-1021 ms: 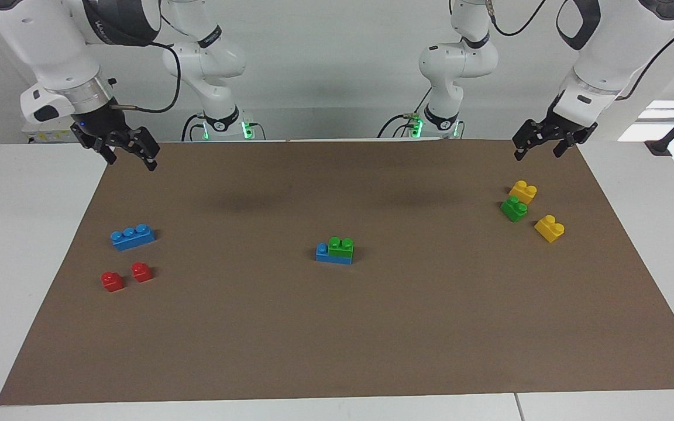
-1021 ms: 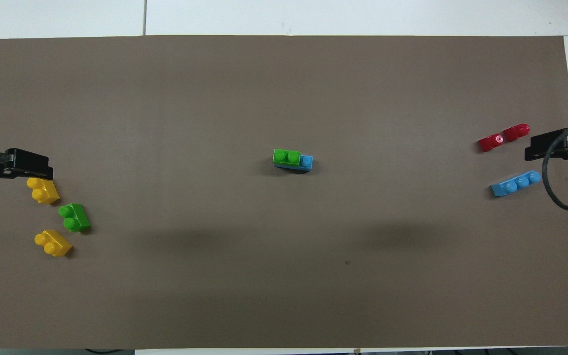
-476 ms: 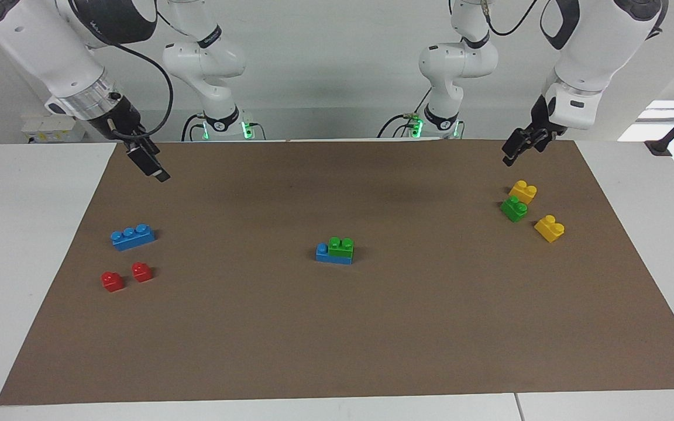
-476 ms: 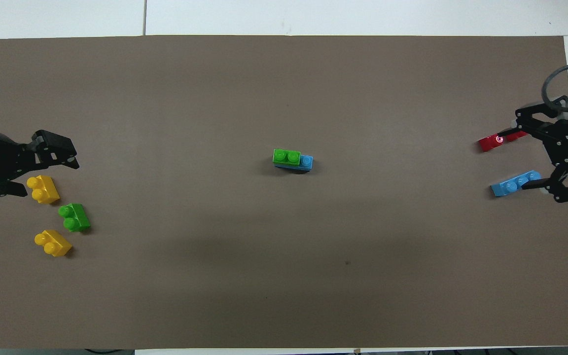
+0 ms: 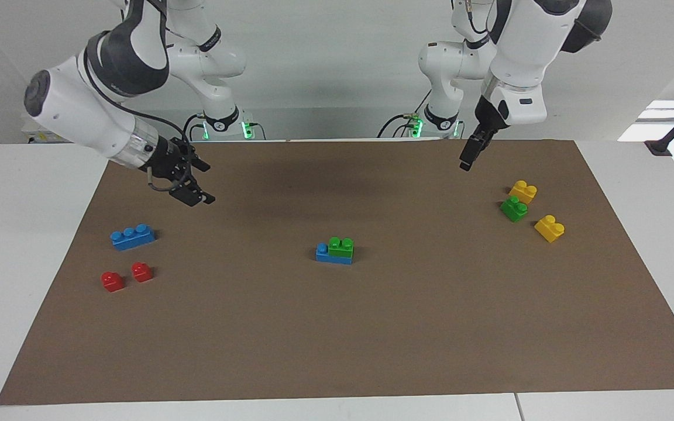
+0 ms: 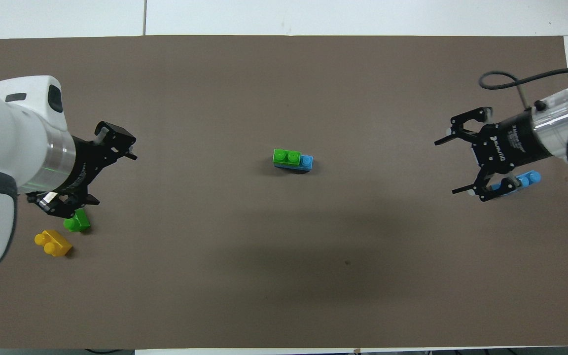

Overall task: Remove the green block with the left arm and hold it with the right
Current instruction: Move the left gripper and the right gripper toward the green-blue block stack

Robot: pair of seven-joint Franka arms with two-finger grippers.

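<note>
The green block (image 5: 341,247) (image 6: 286,156) sits stacked on a blue brick (image 5: 325,255) (image 6: 306,161) at the middle of the brown mat. My left gripper (image 5: 467,158) (image 6: 116,180) is open and empty, up in the air over the mat toward the left arm's end, well apart from the stack. My right gripper (image 5: 203,185) (image 6: 445,167) is open and empty, raised over the mat toward the right arm's end, also apart from the stack.
A second green brick (image 5: 513,209) (image 6: 78,223) lies between two yellow bricks (image 5: 522,191) (image 5: 549,228) at the left arm's end. A loose blue three-stud brick (image 5: 132,237) and two red bricks (image 5: 112,281) (image 5: 142,271) lie at the right arm's end.
Both arms have swung in from the mat's ends toward the middle, and both grippers have turned. No brick has moved.
</note>
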